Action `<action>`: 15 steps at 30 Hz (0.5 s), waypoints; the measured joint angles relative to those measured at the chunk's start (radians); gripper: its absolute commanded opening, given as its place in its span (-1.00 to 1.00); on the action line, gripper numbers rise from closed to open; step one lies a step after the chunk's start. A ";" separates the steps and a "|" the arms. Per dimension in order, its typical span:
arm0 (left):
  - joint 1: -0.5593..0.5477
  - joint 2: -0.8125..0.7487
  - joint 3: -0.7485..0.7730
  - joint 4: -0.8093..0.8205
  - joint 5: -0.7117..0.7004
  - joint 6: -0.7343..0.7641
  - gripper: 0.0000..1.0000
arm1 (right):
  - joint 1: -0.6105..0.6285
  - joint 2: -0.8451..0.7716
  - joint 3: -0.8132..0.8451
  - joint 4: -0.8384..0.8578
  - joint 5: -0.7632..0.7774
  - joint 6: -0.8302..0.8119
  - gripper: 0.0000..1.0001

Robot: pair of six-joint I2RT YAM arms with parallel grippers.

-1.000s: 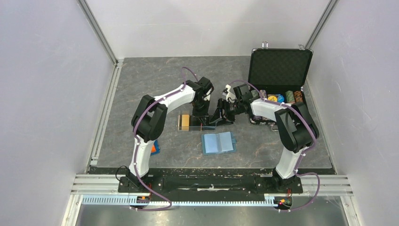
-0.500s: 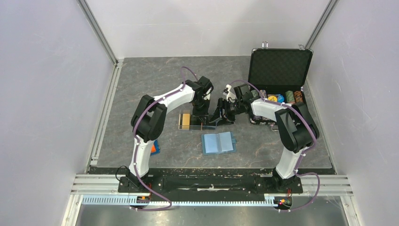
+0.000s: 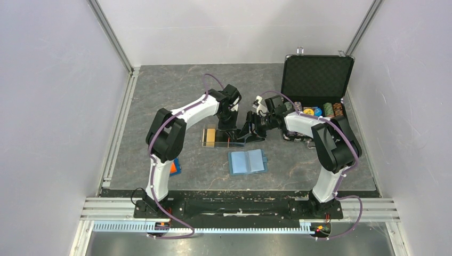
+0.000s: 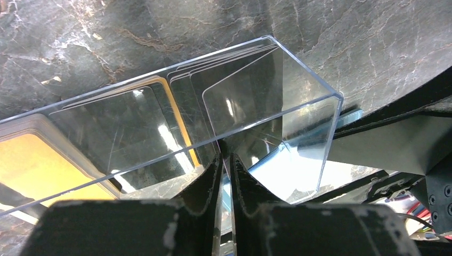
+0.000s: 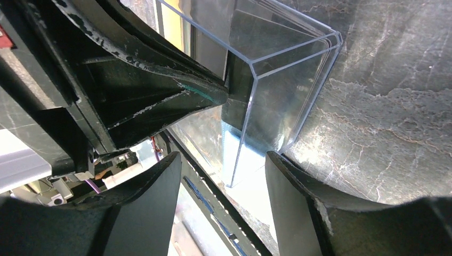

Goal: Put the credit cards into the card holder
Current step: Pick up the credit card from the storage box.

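The credit cards (image 4: 122,128) are held inside the clear tray (image 4: 298,122), one wall of which is beside the shut, empty left end effector (image 4: 225,160). The tray's end corner is straddled by the right end effector (image 5: 224,165), whose fingers are spread apart. The card holder (image 3: 248,161) is laid open on the tabletop (image 3: 160,90), just nearer the arm bases than the tray.

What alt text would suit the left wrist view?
The left pincer is shut and empty beside the near wall of a clear tray on the dark marbled table; black and orange credit cards sit inside.
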 measured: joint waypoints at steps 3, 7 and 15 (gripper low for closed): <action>0.000 -0.003 0.000 0.001 0.005 -0.007 -0.67 | 0.000 0.000 -0.003 0.001 0.000 0.000 0.23; 0.000 -0.012 0.000 0.008 0.023 -0.011 -0.65 | 0.000 0.000 -0.003 0.001 0.000 0.000 0.23; -0.002 -0.028 0.001 0.067 0.080 -0.017 -0.61 | 0.001 0.000 -0.003 0.001 -0.002 0.001 0.23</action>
